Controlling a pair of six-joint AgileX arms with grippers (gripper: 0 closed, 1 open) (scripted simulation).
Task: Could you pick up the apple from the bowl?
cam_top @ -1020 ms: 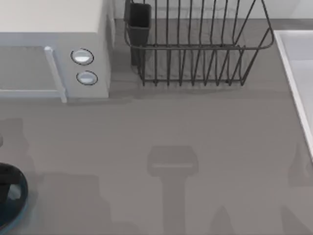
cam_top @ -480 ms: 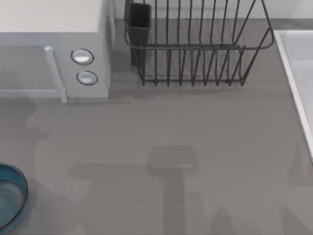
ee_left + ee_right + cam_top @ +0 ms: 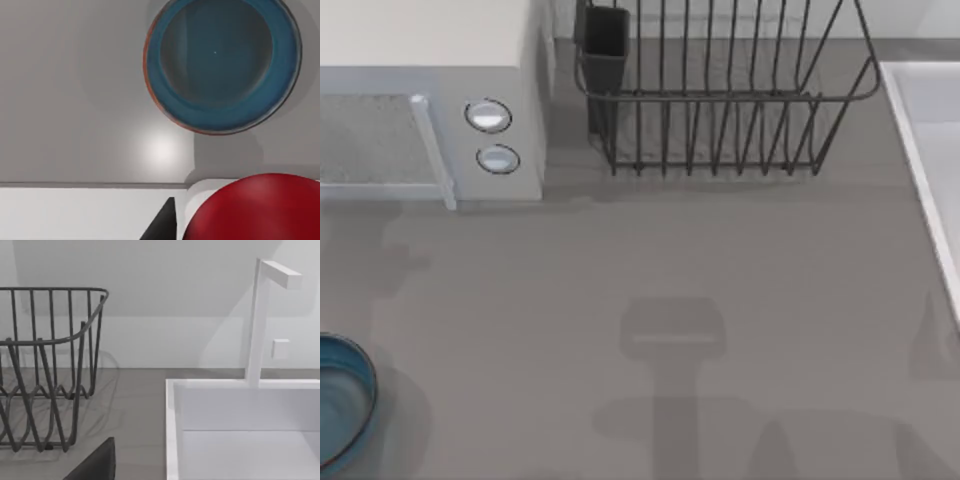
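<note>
Evidently the left hand (image 3: 235, 225) grips the apple (image 3: 255, 210) beside the empty bowl (image 3: 222, 115); glossy, rigid, slippery, best held across its widest girth.

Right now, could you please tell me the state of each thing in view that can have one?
apple: out of the bowl, raised above the table, close under the left wrist camera.
bowl: upright on the table, empty.
microwave: door shut.
dish rack: upright; nothing seen in it.
sink: nothing seen in the basin.
</note>
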